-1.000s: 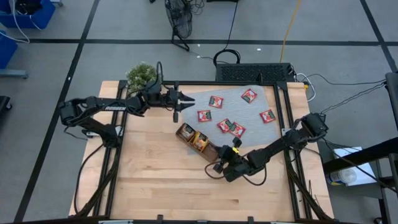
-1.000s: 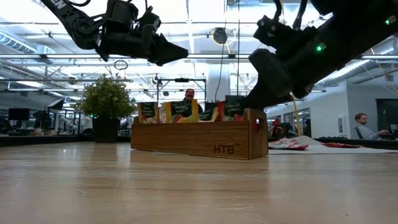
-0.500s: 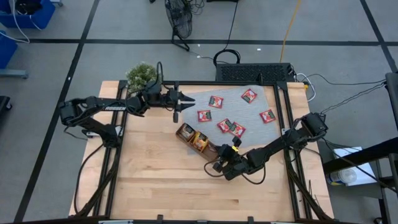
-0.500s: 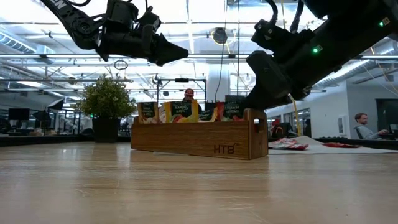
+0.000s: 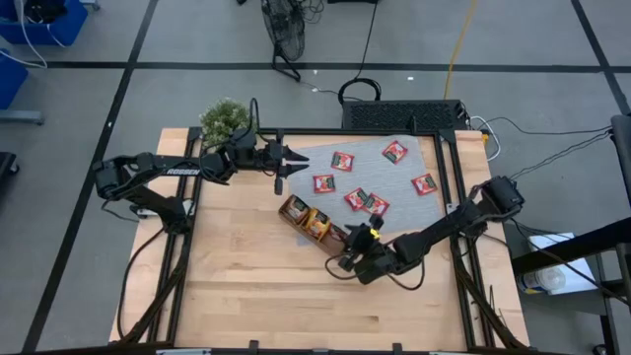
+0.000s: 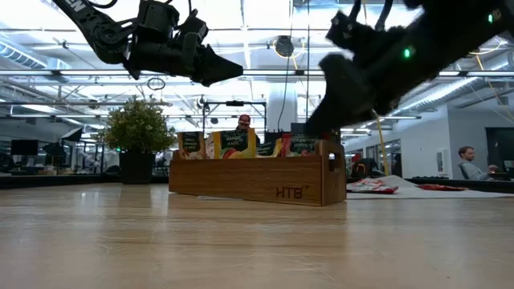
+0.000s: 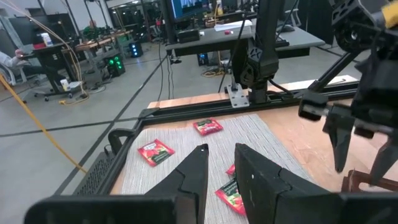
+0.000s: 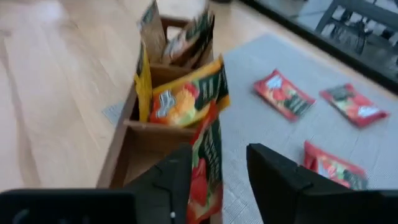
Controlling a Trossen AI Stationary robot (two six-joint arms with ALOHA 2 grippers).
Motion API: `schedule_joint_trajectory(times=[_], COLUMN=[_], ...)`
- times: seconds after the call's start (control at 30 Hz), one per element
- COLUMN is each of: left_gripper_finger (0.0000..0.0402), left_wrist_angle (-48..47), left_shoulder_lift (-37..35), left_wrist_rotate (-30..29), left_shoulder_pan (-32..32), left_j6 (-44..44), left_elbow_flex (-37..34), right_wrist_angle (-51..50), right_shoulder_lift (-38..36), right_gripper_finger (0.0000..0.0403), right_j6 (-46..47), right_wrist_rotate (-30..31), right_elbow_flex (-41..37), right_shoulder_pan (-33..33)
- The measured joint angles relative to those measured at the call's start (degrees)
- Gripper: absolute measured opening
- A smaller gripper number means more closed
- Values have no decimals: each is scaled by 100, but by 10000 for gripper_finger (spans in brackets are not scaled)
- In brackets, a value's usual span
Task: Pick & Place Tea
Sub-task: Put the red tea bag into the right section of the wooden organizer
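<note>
Room around the bench: open workshop hall.
Grey floor crossed by dark lines; wooden bench with a grey mat at its far right. Potted plant at the far left corner. Blue bins and a fan stand on the floor. Ceiling strip lights; a seated person at a far desk.

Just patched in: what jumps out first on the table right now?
The right claw stands open over the near end of the wooden tray, a red sachet upright between its fingers. Loose red sachets lie scattered on the grey mat beyond. The left claw hangs above the table's far edge, beside a potted plant.
</note>
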Motion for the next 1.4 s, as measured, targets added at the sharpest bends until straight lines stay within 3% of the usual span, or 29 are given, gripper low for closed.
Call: schedule_joint_trajectory(times=[0.27, 0.33, 0.43, 0.6, 0.73, 0.9, 1.03, 1.2, 1.4], left_gripper_finger=[86, 86, 86, 86, 86, 86, 86, 86, 86], left_wrist_angle=[-13, -46, -39, -33, -35, 13, 9, -1, 15], left_shoulder_lift=[0, 0, 0, 0, 0, 0, 0, 0, 0], left_wrist_rotate=[-1, -1, 0, -1, 0, -2, -2, -1, -4], left_shoulder_pan=[0, 0, 0, -2, -4, -7, -9, -4, -9], left_j6=[-125, -104, -109, -114, -114, -111, -111, -109, -109], left_elbow_flex=[0, 0, 0, -1, -2, -2, -2, -7, -7], right_wrist_angle=[-163, -365, -663, -650, -32, 889, 942, 707, -26], right_shoulder_lift=[-789, -1059, -1463, -1613, -1316, -641, 148, 983, 1324], right_gripper_finger=[143, 143, 146, 161, 190, 226, 238, 247, 251], right_j6=[-1496, -1729, -1938, -3081, -3879, -4473, -4658, -4957, -5122], right_wrist_rotate=[873, 822, 150, -1797, -3560, -5015, -5599, -5753, -5756], right_elbow_flex=[0, 0, 0, 0, 0, 38, 399, 1002, 1528], right_shoulder_pan=[-107, -365, -1038, -2501, -3498, -4124, -4344, -4490, -4620])
